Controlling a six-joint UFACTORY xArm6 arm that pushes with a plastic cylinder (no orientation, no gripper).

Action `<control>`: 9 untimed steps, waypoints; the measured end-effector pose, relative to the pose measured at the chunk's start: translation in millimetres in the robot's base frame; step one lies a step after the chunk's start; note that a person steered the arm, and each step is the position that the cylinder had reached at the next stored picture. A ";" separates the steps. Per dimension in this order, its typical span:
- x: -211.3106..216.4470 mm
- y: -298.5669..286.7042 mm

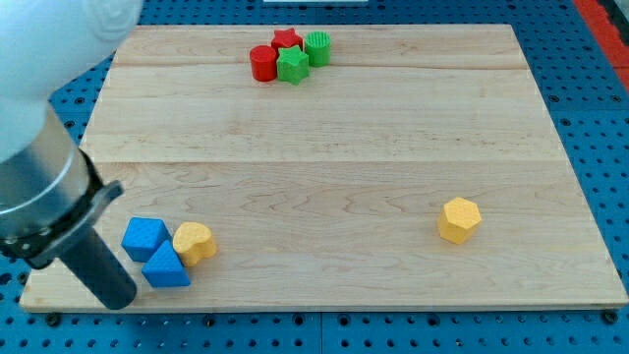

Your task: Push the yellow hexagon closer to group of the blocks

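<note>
The yellow hexagon (459, 218) lies alone at the board's lower right. A group of blocks sits at the view's top centre: a red cylinder (262, 63), a red star (286, 40), a green star (292, 65) and a green cylinder (317, 47), all touching. At the lower left a blue cube (144, 237), a blue triangular block (165, 265) and a yellow heart (195, 242) sit together. My tip (118, 300) is at the board's bottom left corner, just left of the blue blocks and far from the hexagon.
The wooden board (334, 167) rests on a blue perforated table (590, 69). The arm's large white and grey body (39, 118) covers the view's left edge above the rod.
</note>
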State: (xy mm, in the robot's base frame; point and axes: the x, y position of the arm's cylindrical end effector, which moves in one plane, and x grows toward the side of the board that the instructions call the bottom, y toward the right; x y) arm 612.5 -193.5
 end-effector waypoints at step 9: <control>-148.3 258.9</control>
State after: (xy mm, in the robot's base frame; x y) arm 464.2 65.4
